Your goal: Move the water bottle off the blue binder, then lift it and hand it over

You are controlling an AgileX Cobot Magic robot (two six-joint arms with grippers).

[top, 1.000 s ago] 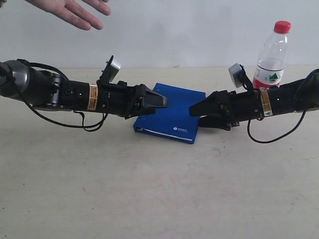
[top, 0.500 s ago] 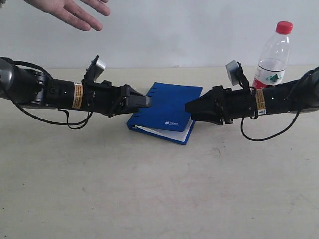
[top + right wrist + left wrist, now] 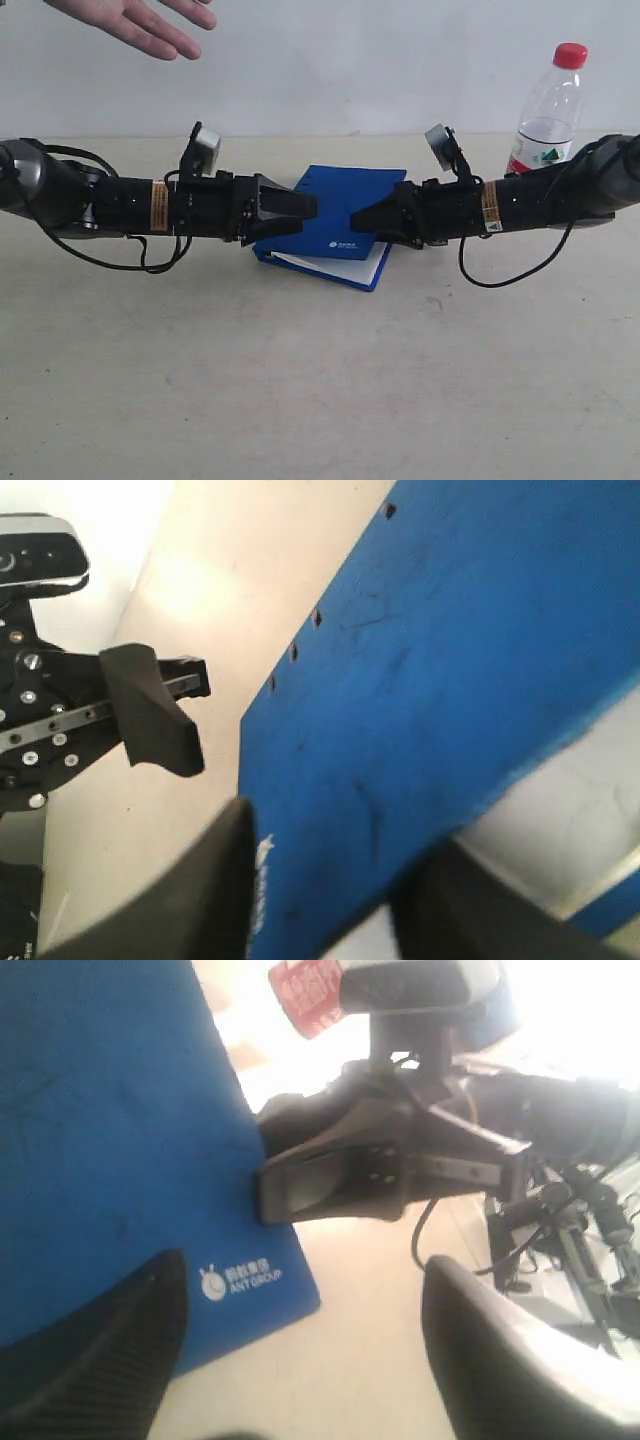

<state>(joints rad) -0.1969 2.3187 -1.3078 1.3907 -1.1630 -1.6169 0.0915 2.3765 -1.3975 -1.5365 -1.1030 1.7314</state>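
The left gripper is holding its dark fingers wide apart, one over the blue binder and the other over the pale surface. The right gripper is reaching in from the opposite side, its tip sitting right at the binder's edge. The red label of the water bottle is showing beyond it.

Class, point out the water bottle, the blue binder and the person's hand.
water bottle (image 3: 547,105), exterior view, clear body above the label
blue binder (image 3: 345,190), exterior view, bare top cover
hand (image 3: 128,17), exterior view, palm
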